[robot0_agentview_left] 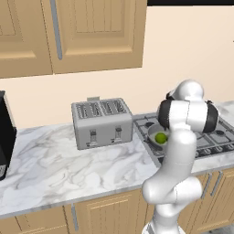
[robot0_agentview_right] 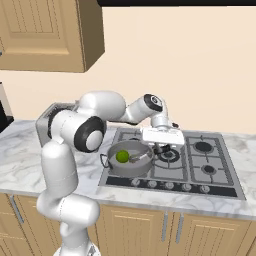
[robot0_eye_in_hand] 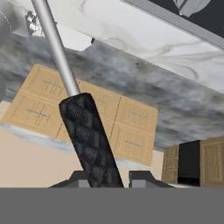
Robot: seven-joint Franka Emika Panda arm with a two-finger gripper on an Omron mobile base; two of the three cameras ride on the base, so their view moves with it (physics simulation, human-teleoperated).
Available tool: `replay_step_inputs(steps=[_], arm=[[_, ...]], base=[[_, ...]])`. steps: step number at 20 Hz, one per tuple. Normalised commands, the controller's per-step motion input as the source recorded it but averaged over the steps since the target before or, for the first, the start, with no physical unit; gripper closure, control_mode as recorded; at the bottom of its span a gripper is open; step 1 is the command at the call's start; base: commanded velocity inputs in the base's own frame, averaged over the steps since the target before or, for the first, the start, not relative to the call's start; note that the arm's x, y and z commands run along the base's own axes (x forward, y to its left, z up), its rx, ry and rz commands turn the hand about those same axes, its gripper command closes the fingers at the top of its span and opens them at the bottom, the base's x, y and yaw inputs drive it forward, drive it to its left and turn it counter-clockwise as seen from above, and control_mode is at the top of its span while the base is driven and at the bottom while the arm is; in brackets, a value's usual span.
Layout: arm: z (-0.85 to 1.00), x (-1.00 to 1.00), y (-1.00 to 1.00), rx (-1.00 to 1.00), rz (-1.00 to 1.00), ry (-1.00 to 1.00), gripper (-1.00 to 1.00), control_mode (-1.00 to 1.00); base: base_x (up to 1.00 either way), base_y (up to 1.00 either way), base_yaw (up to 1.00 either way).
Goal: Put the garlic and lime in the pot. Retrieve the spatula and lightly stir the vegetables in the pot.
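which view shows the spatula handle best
The hand view: the spatula fills the middle, its black textured handle rising from between the claw tips into a grey metal shaft. The right base view shows it small, reaching into the pot beside the lime. The left base view has the arm in front.

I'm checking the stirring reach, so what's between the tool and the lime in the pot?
In the right base view, the spatula spans that stretch: its handle is in the tool and its shaft slants down into the pot beside the lime.
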Motion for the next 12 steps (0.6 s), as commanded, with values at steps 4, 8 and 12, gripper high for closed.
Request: replay_step_inputs(steps=[4, 8, 12], arm=[[0.75, 0.00, -0.07, 0.00, 0.00, 0.00, 1.00, -1.00], [0.29, 0.00, 0.00, -0.12, -0.01, 0.25, 1.00, -1.00], [0.00, 0.00, 0.03, -0.21, -0.03, 0.37, 1.00, -1.00]], base=[[0.00, 0.00, 0.00], [0.00, 0.00, 0.00], [0.00, 0.00, 0.00]])
